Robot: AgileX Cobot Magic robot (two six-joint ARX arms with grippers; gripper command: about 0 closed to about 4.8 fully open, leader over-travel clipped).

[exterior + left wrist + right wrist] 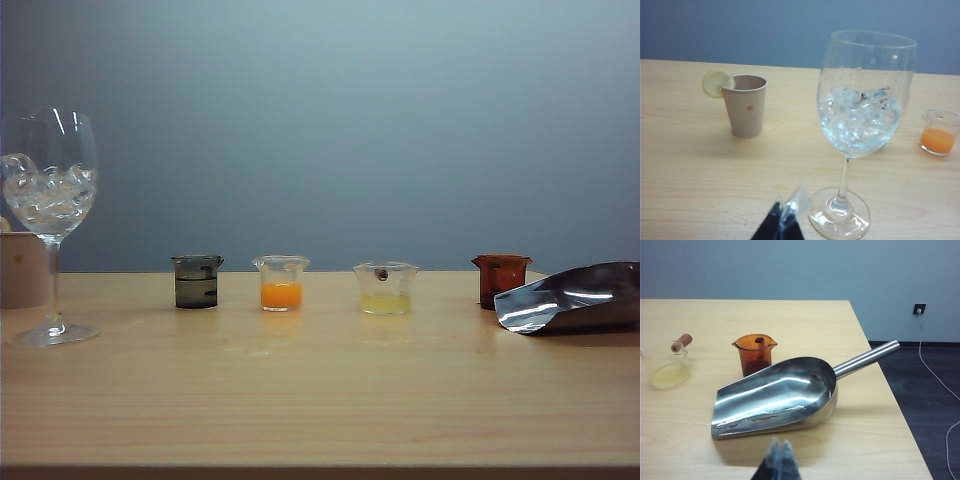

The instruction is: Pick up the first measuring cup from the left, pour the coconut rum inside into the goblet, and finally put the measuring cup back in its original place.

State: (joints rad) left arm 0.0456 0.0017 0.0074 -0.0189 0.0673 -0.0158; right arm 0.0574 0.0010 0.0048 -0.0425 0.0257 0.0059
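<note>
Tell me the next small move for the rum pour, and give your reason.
Probably open the right pincer and reach toward the measuring cup. That cup stands untouched at the left end of the row, beside the goblet, which holds only ice. Both pincers, the right pincer included, are shut and hold nothing.

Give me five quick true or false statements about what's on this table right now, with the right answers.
1. The goblet holds ice. True.
2. The grey measuring cup is tipped over the goblet. False: it stands upright on the table, apart from it.
3. The orange cup stands between the grey cup and the yellow cup. True.
4. The right hand grips the scoop. False: it is shut on nothing, short of the scoop.
5. A lemon slice sits on the paper cup. True.
</note>
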